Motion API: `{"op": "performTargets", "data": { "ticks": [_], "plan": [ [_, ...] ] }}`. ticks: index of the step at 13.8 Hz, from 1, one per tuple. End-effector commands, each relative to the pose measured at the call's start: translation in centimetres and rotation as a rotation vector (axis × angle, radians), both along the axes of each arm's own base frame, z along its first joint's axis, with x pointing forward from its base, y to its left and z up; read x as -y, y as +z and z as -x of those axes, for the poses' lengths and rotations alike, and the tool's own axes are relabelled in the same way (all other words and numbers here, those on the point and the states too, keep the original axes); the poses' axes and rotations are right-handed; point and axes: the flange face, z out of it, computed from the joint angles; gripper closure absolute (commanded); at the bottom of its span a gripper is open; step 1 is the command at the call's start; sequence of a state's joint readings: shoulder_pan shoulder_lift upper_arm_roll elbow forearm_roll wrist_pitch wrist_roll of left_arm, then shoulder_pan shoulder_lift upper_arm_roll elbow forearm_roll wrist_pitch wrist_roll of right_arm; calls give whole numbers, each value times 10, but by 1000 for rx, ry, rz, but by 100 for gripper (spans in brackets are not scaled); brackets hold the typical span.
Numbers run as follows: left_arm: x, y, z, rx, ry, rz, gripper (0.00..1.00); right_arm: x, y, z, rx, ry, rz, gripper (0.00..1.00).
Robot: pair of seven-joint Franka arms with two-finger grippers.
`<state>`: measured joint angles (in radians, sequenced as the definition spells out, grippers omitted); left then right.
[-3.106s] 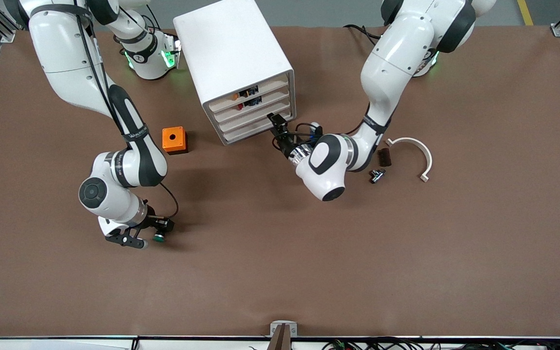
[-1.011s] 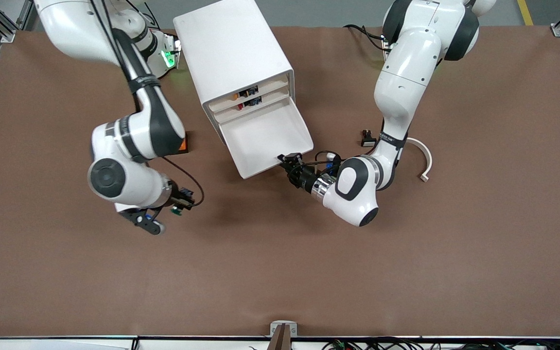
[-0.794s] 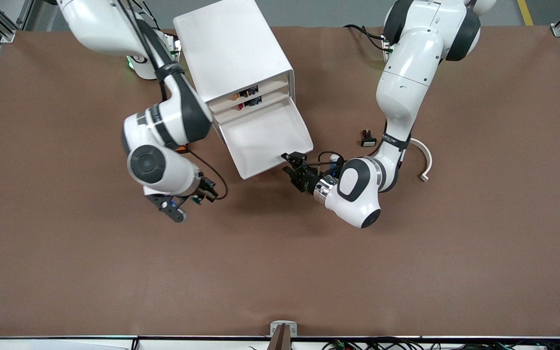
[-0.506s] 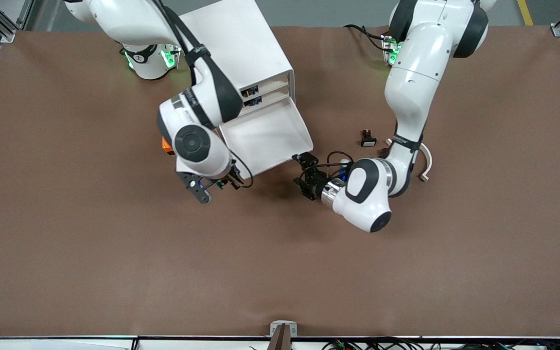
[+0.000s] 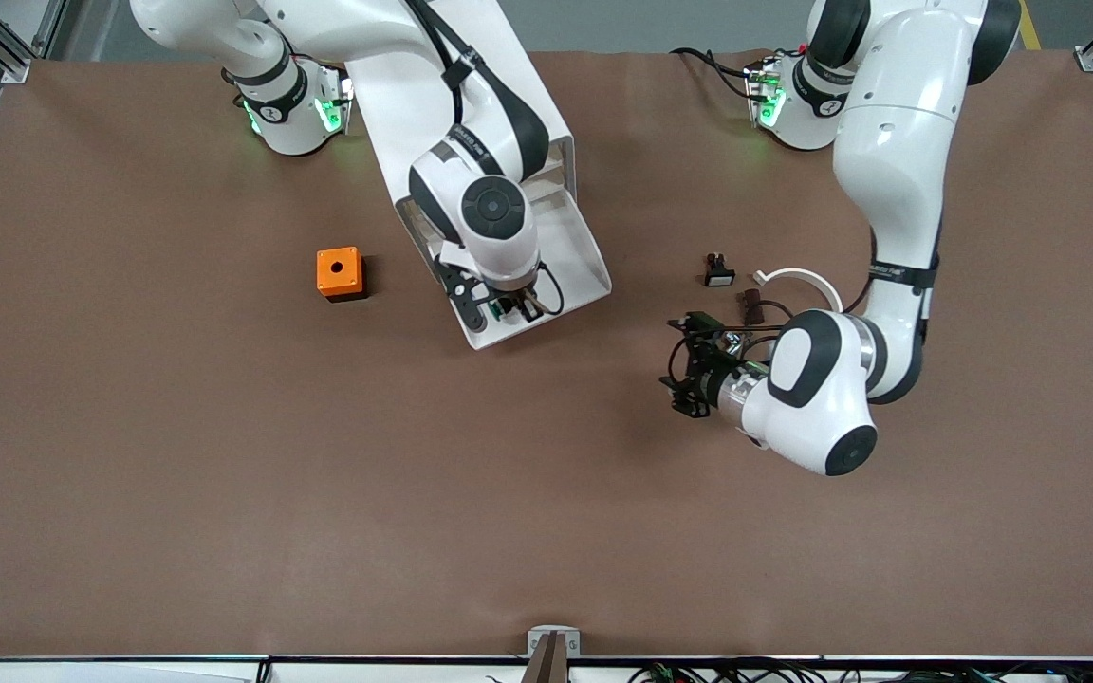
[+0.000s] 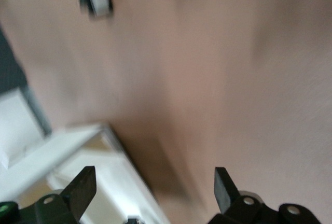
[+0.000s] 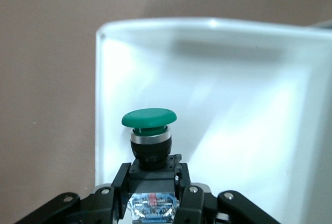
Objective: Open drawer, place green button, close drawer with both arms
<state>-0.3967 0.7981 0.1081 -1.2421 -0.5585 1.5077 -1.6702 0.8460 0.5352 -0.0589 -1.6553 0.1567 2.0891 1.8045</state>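
The drawer point(image 5: 577, 249) stands pulled out of the white cabinet point(image 5: 561, 161), its tray bare where it shows. My right gripper point(image 5: 499, 310) hangs over the drawer's front part, shut on the button point(image 5: 507, 308). In the right wrist view the button point(image 7: 149, 118) stands green cap up between the fingers point(image 7: 118, 178), over the white tray point(image 7: 244, 110). My left gripper point(image 5: 682, 368) is open and empty over bare table, off the drawer toward the left arm's end. The left wrist view shows its spread fingertips point(image 6: 83, 185) and a corner of the drawer point(image 6: 78, 143).
An orange cube with a round hole point(image 5: 339, 273) sits beside the cabinet toward the right arm's end. A black switch with a white face point(image 5: 718, 274), a small brown part point(image 5: 750, 302) and a white curved bracket point(image 5: 807, 280) lie near the left arm.
The drawer was pulled open. My right gripper carried the button from the table to over the drawer. My left gripper let go of the drawer front and drew away from it.
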Motion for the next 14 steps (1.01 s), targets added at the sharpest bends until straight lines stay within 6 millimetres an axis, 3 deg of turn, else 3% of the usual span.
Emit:
{"op": "performTargets", "data": {
  "ticks": [1, 4, 5, 6, 7, 9, 13, 14],
  "plan": [
    [14, 48, 17, 153, -317, -93, 1, 0, 4, 3, 14, -75, 7, 88],
    [11, 62, 24, 167, -485, -83, 1, 6, 4, -5, 15, -79, 13, 55],
    [13, 75, 25, 196, -541, -45, 1, 7, 5, -6, 19, -77, 13, 48],
    [12, 84, 25, 216, -578, -18, 1, 7, 7, -8, 25, -73, 12, 36],
    [11, 95, 25, 237, -609, 6, 1, 6, 14, -12, 44, -61, 13, 0],
    [7, 99, 23, 253, -662, 43, 1, 19, 28, -31, 71, -82, 3, 0],
    [16, 97, 20, 322, -804, 133, 1, 99, 95, -95, 141, -105, -68, 0],
    [32, 93, 23, 354, -898, 181, 1, 119, 105, -105, 139, -59, -71, 0]
  ]
}}
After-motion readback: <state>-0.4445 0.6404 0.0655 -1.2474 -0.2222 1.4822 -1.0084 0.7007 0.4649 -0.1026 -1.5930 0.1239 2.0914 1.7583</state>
